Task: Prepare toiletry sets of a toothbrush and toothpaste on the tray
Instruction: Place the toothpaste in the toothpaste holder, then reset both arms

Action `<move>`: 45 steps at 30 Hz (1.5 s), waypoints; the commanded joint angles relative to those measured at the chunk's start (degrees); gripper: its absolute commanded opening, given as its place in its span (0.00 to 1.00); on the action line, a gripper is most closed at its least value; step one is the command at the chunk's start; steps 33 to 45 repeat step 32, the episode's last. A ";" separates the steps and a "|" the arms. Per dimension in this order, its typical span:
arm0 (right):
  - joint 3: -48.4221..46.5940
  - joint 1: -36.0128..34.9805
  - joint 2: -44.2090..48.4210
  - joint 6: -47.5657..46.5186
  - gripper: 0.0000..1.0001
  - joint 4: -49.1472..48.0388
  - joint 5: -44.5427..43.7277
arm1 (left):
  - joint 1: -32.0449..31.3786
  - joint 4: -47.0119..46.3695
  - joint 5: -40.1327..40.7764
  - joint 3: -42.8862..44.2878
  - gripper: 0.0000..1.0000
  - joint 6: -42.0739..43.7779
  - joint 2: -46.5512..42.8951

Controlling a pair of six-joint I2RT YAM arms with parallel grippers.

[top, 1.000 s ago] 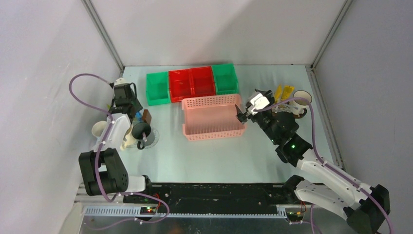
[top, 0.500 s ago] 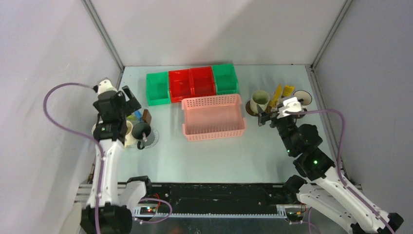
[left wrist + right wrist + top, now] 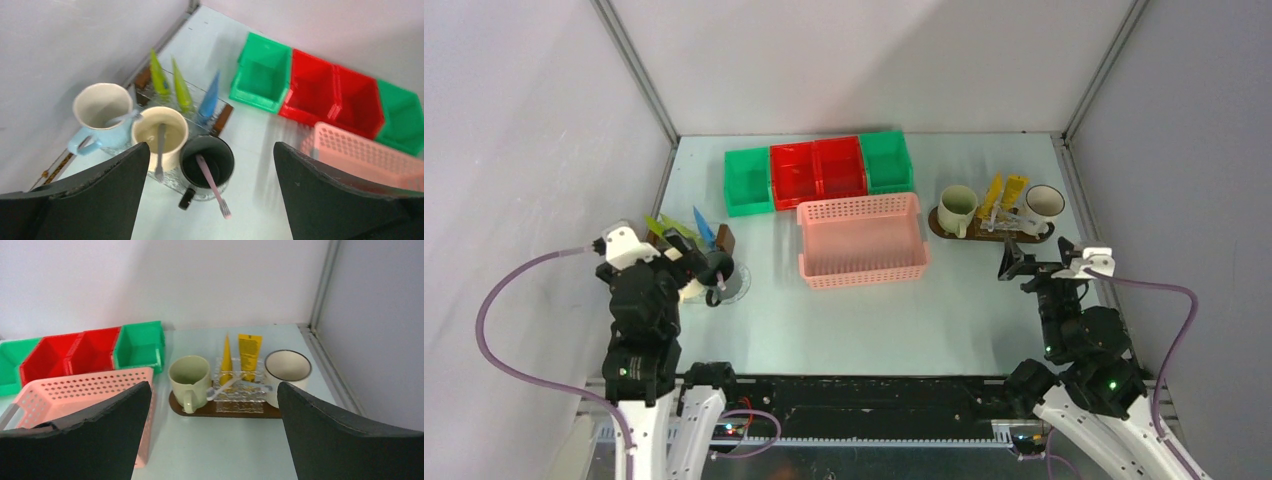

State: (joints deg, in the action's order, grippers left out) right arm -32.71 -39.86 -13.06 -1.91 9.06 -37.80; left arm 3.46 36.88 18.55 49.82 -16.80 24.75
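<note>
Table [image 3: 844, 320]: pale, bearing all below.
Pink basket [image 3: 862, 240]: centre, between the two mug groups.
Tray [image 3: 200, 409]: dark brown, far right; carrying pale green mug [image 3: 189, 376], white mug [image 3: 287, 371], clear rack [image 3: 250, 402] between them.
Left tool [image 3: 211, 145]: spread wide, empty, high and well clear of three mugs [image 3: 159, 135] at left, brushes [image 3: 212, 185] standing inside.
Right tool [image 3: 214, 382]: spread wide, empty, on near side of tray, well apart from it.
Yellow tubes [image 3: 242, 357]: two, upright in rack.
Loose brush [image 3: 223, 387]: slantwise across rack, in neither mug.
Handling, as judged: pinch across the thin handle at mid-length, lift clear of rack before tipping into a mug; keep off tubes.
</note>
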 commanded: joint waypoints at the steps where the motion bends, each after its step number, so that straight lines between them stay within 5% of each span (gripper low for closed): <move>1: -0.18 0.19 2.44 3.97 0.99 6.67 -8.97 | -8.67 1.70 6.31 -0.54 1.00 3.07 -2.78; 9: -5.46 0.15 6.96 12.76 0.99 22.52 -15.44 | -21.51 3.53 12.23 -5.30 1.00 3.61 -16.08; 18: -6.23 0.04 17.49 21.36 0.99 30.90 -22.87 | -23.33 0.85 10.95 -15.59 1.00 2.41 -36.87; 28: -7.35 0.07 18.10 28.22 0.99 36.24 -25.45 | -26.05 8.37 12.05 -17.43 1.00 -13.72 -37.88; 45: -7.37 -0.23 17.99 28.79 0.99 36.63 -25.65 | -28.43 8.94 13.78 -17.52 1.00 -13.81 -37.85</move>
